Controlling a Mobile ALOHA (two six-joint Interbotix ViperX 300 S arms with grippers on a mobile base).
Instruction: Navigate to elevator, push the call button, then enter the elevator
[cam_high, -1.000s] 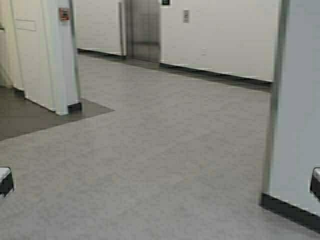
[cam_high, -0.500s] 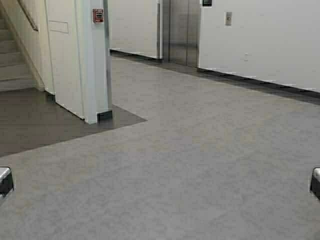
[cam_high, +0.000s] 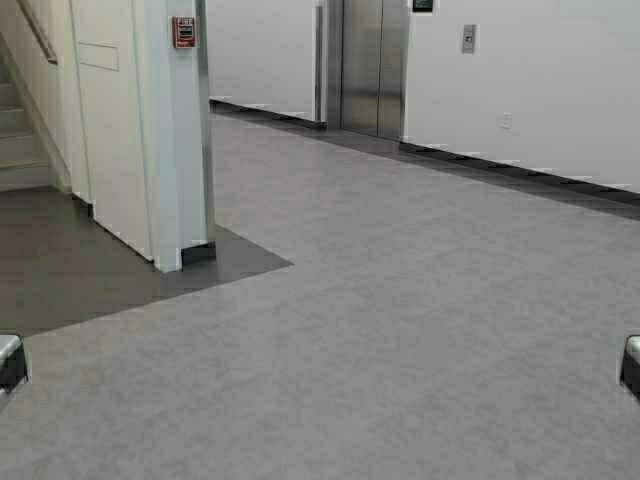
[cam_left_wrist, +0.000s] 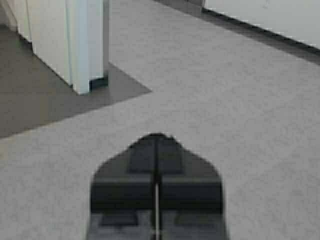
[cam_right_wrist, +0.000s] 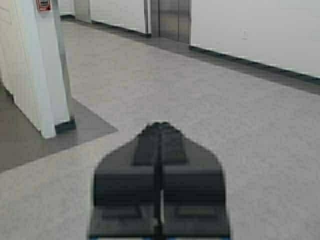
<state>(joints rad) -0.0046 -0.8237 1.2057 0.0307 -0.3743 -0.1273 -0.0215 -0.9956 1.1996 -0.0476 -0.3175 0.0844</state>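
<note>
The elevator (cam_high: 372, 65) shows as brushed steel double doors, shut, in the far wall at the top middle of the high view; the right wrist view also catches the elevator (cam_right_wrist: 172, 19). To the right of the doors, a small grey call button (cam_high: 468, 38) plate sits on the white wall. My left gripper (cam_left_wrist: 156, 136) is shut and empty, held low over the grey floor. My right gripper (cam_right_wrist: 160, 124) is shut and empty too, pointing toward the doors. Both arms are parked at the bottom corners of the high view.
A white square pillar (cam_high: 170, 130) with a red fire alarm (cam_high: 182, 31) stands ahead on the left, on a darker floor patch. Stairs (cam_high: 20, 140) rise behind it. A white wall with a dark baseboard (cam_high: 540, 175) runs along the right. Grey floor stretches ahead.
The robot has turned and driven: the near white wall at the right has left the view, and the elevator and call button have shifted right in the high view.
</note>
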